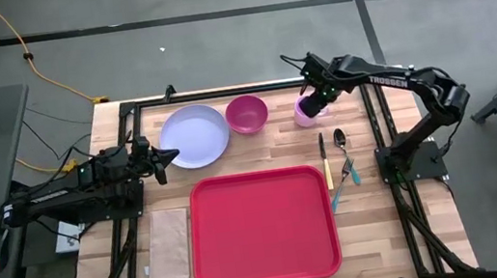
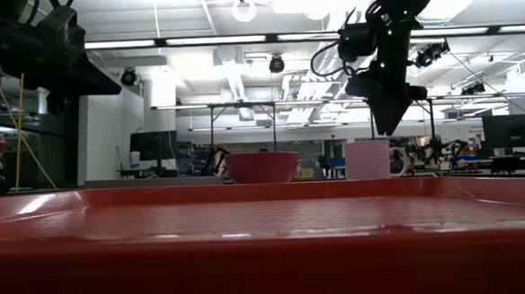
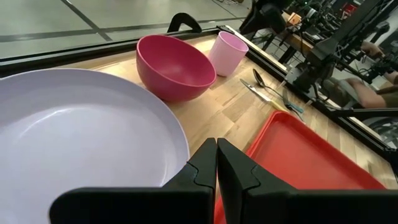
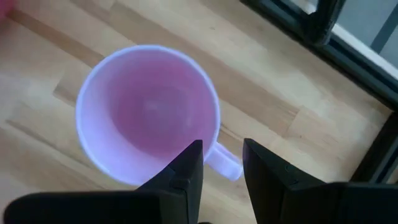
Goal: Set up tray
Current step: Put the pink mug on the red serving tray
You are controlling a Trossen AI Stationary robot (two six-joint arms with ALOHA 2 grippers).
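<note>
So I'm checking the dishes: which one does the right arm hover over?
The pink mug, rightmost of the three; the plate and magenta bowl sit farther left.

The red tray [image 2: 267,228] fills the foreground, its rim running across the picture. Beyond its far rim stand a magenta bowl [image 2: 261,167] and, to its right and apart from it, a pink mug [image 2: 371,159]. The right gripper [image 2: 389,122] hangs just above the mug, pointing down. A dark arm [image 2: 37,46] crosses the upper left corner.
</note>
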